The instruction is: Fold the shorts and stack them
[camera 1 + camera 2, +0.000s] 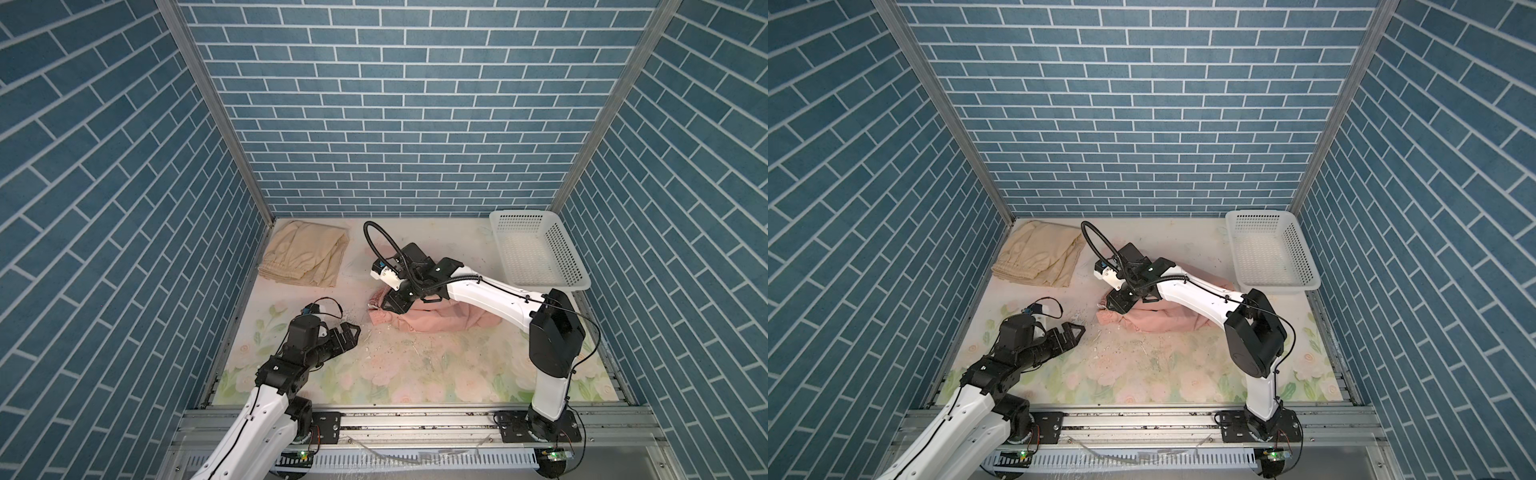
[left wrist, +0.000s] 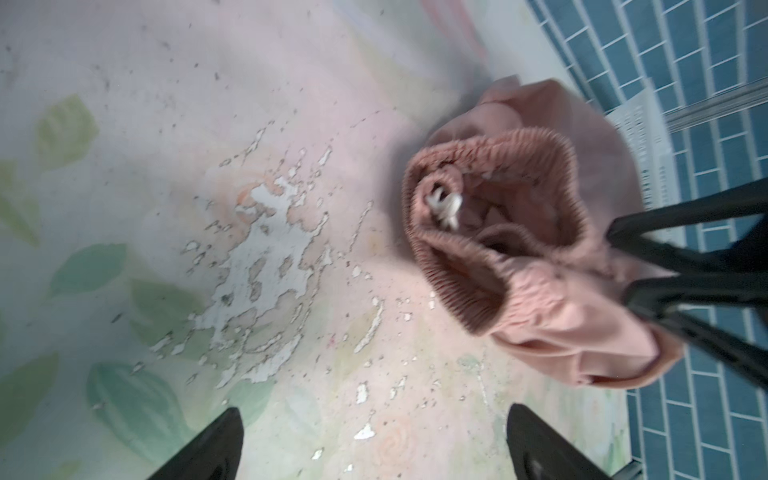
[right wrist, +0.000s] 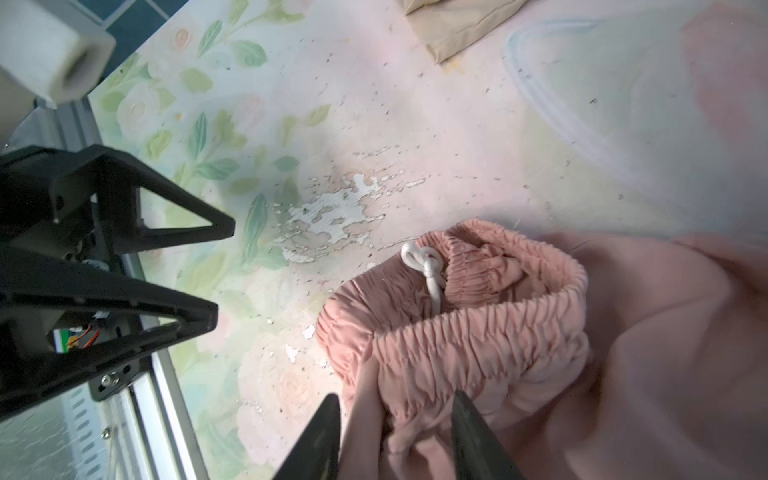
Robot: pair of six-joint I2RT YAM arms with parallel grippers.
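The beige shorts [image 1: 303, 259] [image 1: 1038, 259] lie folded at the back left of the mat; one corner of them [image 3: 457, 25] shows in the right wrist view. The pink shorts [image 1: 436, 318] [image 1: 1163, 318] [image 2: 540, 311] [image 3: 498, 332] lie crumpled mid-table, with the gathered waistband and white drawstring knot [image 3: 424, 266] facing left. My right gripper [image 1: 380, 305] [image 1: 1106, 305] [image 3: 397, 399] sits at that waistband, jaws apart, pink cloth bunched loosely between them. My left gripper [image 1: 355, 330] [image 1: 1081, 330] [image 2: 374, 415] hovers wide open over bare mat, left of the pink shorts and apart from them.
A white perforated basket [image 1: 519, 214] [image 1: 1258, 214] stands in the back right corner. The floral mat [image 1: 415, 374] has a patch of flaked paint between the two grippers. Blue brick walls close the back and both sides, and a metal rail [image 1: 415, 419] runs along the front.
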